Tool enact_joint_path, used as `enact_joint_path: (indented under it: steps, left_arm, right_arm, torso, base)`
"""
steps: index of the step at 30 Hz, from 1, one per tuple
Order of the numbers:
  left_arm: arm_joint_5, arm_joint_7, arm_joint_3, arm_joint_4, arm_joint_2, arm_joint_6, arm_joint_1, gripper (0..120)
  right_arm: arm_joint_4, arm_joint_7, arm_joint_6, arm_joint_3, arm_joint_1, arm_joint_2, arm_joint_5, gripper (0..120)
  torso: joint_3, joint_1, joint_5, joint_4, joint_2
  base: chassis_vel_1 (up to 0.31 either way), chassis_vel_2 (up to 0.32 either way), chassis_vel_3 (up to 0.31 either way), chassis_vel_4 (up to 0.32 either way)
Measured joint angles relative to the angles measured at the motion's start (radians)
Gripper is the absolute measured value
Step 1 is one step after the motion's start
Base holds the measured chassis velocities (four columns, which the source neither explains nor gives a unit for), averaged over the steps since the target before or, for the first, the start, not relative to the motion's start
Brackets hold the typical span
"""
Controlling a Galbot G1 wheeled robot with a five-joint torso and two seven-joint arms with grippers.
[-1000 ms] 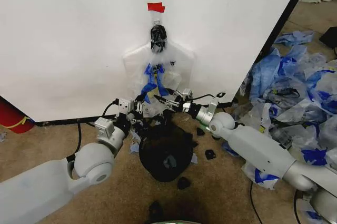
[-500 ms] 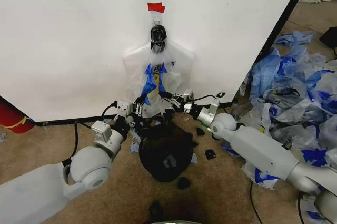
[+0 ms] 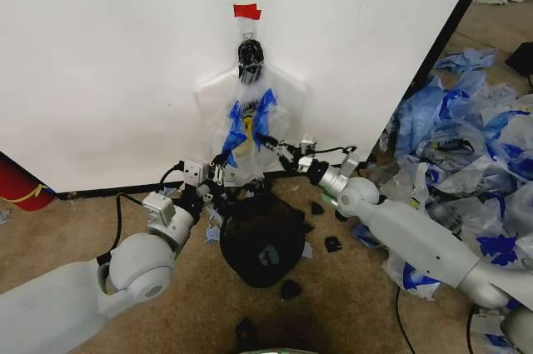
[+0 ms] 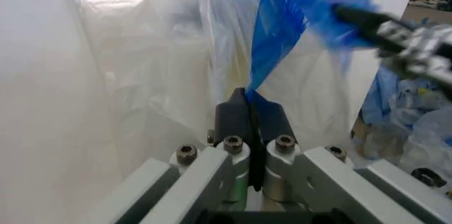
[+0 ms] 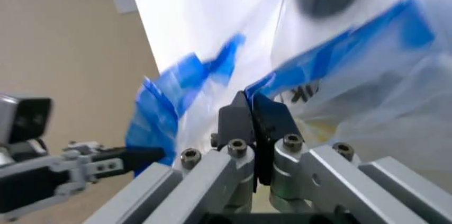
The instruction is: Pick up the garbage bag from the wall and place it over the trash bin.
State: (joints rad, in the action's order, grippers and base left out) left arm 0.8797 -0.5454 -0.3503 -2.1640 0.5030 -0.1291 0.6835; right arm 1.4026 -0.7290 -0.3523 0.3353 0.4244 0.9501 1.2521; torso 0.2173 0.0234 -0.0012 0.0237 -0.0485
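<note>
The right blue handle has risen since a second ago, both now spread in a V up the bag [image 3: 250, 125]; the right gripper [image 3: 261, 137] has climbed and swung toward the wall, while the left gripper [image 3: 223, 157] shifted only slightly.

Far left, a red cylinder [image 3: 18, 183] sits at the wall's base, well apart from the work. Left arm reaches in from the near left; its gripper is at the bag's lower left, jaws pressed together on the left blue handle [image 3: 236, 127], seen closed on it in the left wrist view [image 4: 249, 112]. Bag is on the white wall [image 3: 117, 62], its top bunched at a black knot under red tape [image 3: 246, 11], bottom edge just above the bin [image 3: 262, 237]. Bin stands on the carpet directly below, near the wall, its rim touching neither gripper. Right gripper is higher, at the bag's middle, jaws clamped on the right blue handle [image 3: 266, 108], closed in the right wrist view [image 5: 252, 113]. Right of the wall's dark edge, a pile of blue-streaked bags [image 3: 466, 146] crowds the floor beside the right arm. Open carpet lies near the bin on both sides.
</note>
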Motion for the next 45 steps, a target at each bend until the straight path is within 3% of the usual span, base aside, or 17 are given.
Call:
enact_joint_path:
  steps: [9, 16, 28, 45]
  left_arm:
    - [0.026, -0.001, 0.025, -0.019, 0.004, -0.007, 0.016, 0]
    - [0.02, 0.019, 0.12, -0.063, -0.018, -0.012, 0.143, 0]
    - [-0.055, 0.064, 0.243, -0.088, -0.028, -0.027, 0.359, 0]
    - [-0.094, 0.073, 0.284, -0.096, -0.026, -0.034, 0.457, 0]
  right_arm:
    - [0.081, -0.075, 0.016, -0.137, 0.121, -0.053, 0.001, 0]
    - [0.145, -0.166, 0.043, -0.284, 0.269, -0.119, 0.002, 0]
    - [0.159, -0.184, 0.044, -0.314, 0.347, -0.119, -0.033, 0]
    - [0.158, -0.181, 0.034, -0.314, 0.395, -0.104, -0.071, 0]
  torso:
    - [0.0, 0.0, 0.0003, -0.0001, 0.0]
    - [0.0, 0.0, -0.0001, 0.0001, 0.0]
    - [0.0, 0.0, 0.0, -0.0002, 0.0]
    - [0.0, 0.0, 0.0002, -0.0001, 0.0]
  base:
    - [0.0, 0.0, 0.0, 0.0]
    - [0.0, 0.0, 0.0, 0.0]
    - [0.0, 0.0, 0.0, 0.0]
    - [0.0, 0.0, 0.0, 0.0]
